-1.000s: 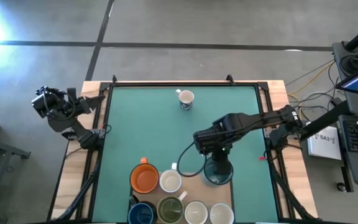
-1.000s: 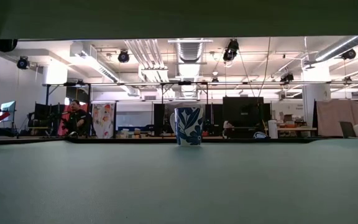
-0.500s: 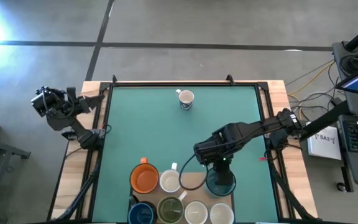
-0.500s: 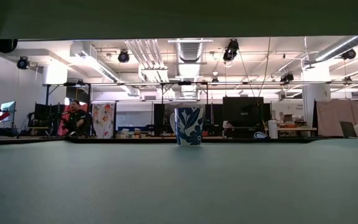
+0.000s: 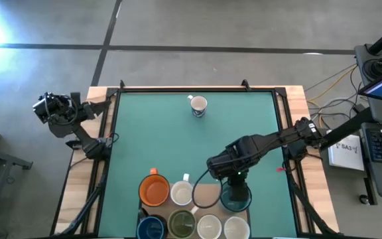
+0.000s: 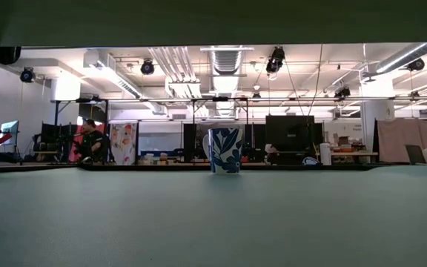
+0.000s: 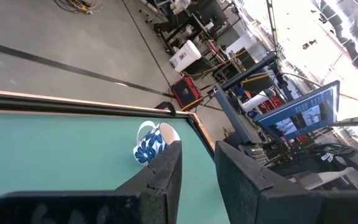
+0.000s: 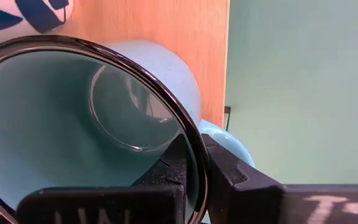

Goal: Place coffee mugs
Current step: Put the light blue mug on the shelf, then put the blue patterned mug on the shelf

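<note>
On a wooden board [image 5: 207, 193] at the table's near edge stand an orange mug [image 5: 154, 192], a dark blue mug [image 5: 151, 228], an olive-green mug [image 5: 181, 224] and three white mugs [image 5: 182, 194] [image 5: 209, 227] [image 5: 236, 230]. A white mug with blue flowers [image 5: 198, 105] [image 6: 224, 150] stands alone near the far edge. My right gripper [image 5: 230, 176] [image 8: 194, 155] is shut on the teal mug [image 5: 236, 196] above the board's right end. My left gripper [image 7: 199, 149] is open and parked off the table's left edge. My right gripper pinches the teal mug's wall at the rim [image 8: 189, 134], one finger [image 8: 173, 167] inside and one [image 8: 234, 173] outside, next to the handle [image 8: 232, 142]. The fingers come from above, pointing down. The mug is upright over the board; whether it rests on it, I cannot tell.
The green table top [image 5: 164, 136] lies bare between the far floral mug and the board. A white mug with a blue pattern [image 8: 23, 15] stands close beside the teal mug. Cables and desks lie past the table's right edge.
My right gripper has carried the teal mug toward the table's near edge, from beside the board's far right corner to over its right end. Most of the move came in the first half second. The other mugs have kept still.
</note>
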Tool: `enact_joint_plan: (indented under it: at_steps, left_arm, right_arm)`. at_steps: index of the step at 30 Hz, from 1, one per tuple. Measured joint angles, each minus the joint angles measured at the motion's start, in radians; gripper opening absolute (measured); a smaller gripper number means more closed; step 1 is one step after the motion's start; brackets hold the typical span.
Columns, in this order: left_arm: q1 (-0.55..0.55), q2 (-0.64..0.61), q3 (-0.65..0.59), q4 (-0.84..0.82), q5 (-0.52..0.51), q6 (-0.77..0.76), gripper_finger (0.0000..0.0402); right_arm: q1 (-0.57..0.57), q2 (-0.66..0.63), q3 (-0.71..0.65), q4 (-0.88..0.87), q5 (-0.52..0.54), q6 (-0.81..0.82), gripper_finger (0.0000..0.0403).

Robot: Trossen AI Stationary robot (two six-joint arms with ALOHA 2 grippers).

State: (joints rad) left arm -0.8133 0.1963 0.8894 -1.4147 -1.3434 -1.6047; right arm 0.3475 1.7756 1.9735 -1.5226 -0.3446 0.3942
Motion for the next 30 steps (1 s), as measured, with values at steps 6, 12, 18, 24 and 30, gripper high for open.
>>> enact_joint_plan:
  at_steps: [6,12,18,24,30]
  left_arm:
    - [0.0,0.0,0.0,0.0,0.0,0.0,0.0079]
    - [0.0,0.0,0.0,0.0,0.001,0.0,0.0079]
    - [0.0,0.0,0.0,0.0,0.003,0.0,0.0079]
    - [0.0,0.0,0.0,0.0,0.026,0.011,0.0079]
    - [0.0,0.0,0.0,0.001,0.027,0.026,0.0079]
  right_arm:
    - [0.006,0.005,0.0,0.007,-0.007,-0.012,0.0043]
    - [0.006,0.003,0.015,0.002,-0.008,-0.02,0.0067]
    - [0.006,-0.001,0.092,0.002,-0.018,-0.046,0.0082]
    - [-0.008,-0.001,0.19,0.009,0.056,-0.069,0.0082]
    - [-0.092,-0.002,0.235,0.009,0.235,-0.051,0.0082]
